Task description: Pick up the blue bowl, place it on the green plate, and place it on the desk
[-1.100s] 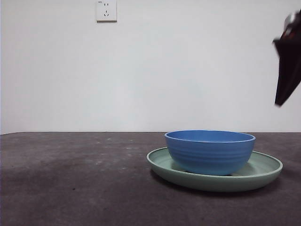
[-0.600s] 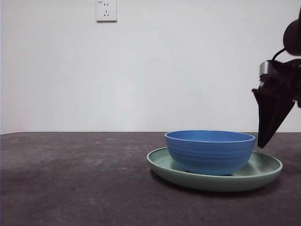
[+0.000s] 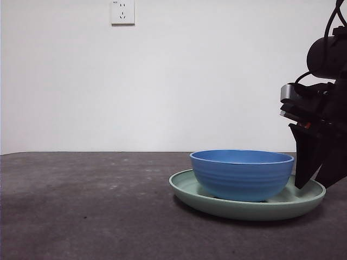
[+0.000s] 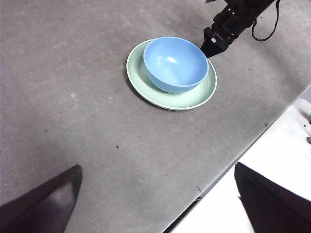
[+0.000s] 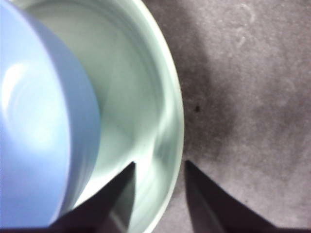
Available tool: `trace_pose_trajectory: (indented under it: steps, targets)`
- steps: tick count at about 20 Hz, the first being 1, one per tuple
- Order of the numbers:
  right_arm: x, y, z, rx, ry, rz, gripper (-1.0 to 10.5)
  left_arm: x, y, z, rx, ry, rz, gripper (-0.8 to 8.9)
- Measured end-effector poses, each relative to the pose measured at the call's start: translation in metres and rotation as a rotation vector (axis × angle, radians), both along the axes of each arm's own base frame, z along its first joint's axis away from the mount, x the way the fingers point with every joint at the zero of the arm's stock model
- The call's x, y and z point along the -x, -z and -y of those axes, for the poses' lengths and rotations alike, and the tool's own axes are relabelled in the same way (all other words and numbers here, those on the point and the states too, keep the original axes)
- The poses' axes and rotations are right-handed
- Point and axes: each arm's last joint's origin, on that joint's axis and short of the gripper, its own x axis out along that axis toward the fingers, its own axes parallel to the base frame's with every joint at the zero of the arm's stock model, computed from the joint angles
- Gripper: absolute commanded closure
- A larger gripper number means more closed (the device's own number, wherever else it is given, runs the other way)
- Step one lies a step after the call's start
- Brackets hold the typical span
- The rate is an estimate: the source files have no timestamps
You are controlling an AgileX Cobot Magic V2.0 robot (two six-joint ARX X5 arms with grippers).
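- The blue bowl (image 3: 242,174) is seen seated upright inside the green plate (image 3: 303,201), which lies flat on the tabletop (image 3: 87,206)
- The right gripper (image 3: 313,181) is positioned low at the plate's rim, beside the bowl; in the right wrist view its jaws are held apart, one over the plate's inner surface, the other over the tabletop, with the rim between them
- The left gripper (image 4: 155,204) is held high above the tabletop, well apart from the plate, jaws spread wide
- A wall socket (image 3: 122,12) is mounted on the white wall

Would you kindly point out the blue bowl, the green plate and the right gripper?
blue bowl (image 3: 241,174), front view, outer wall.
green plate (image 3: 184,187), front view, left rim.
right gripper (image 5: 159,167), right wrist view, between the fingertips.
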Motion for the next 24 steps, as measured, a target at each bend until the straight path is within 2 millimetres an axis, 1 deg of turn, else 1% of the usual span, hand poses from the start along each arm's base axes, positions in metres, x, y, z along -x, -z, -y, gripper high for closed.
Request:
trace_pose_trajectory:
  steps: [2,5,8,10,12,17,19,21,24]
  targets:
    - [0.0,0.0,0.0,-0.001,0.002,-0.001,8.2,0.0,0.0,0.0,0.0,0.0,0.0,3.13]
    - [0.0,0.0,0.0,-0.001,0.003,-0.001,8.5,0.0,0.0,0.0,0.0,0.0,0.0,3.13]
    - [-0.002,0.007,0.0,-0.002,0.022,-0.032,8.6,0.0,0.0,0.0,0.0,0.0,-0.001,3.13]
    - [-0.004,0.013,-0.001,-0.007,0.029,-0.06,9.4,0.0,0.0,0.0,0.001,-0.002,-0.002,3.13]
    - [-0.007,0.01,-0.001,-0.02,0.043,-0.042,9.4,0.0,0.0,0.0,0.002,-0.002,-0.003,3.13]
    - [-0.008,0.009,-0.002,-0.046,0.078,-0.057,9.4,0.0,0.0,0.0,0.003,-0.003,-0.005,3.13]
    - [-0.01,0.005,-0.003,-0.08,0.077,-0.056,9.4,0.0,0.0,0.0,0.003,-0.003,-0.004,3.13]
    - [-0.016,-0.006,-0.005,-0.103,0.077,-0.054,9.4,0.0,0.0,0.0,0.003,-0.003,-0.004,3.13]
    - [-0.024,-0.023,-0.017,-0.112,0.063,-0.011,9.4,0.0,0.0,0.0,0.003,-0.003,-0.004,3.13]
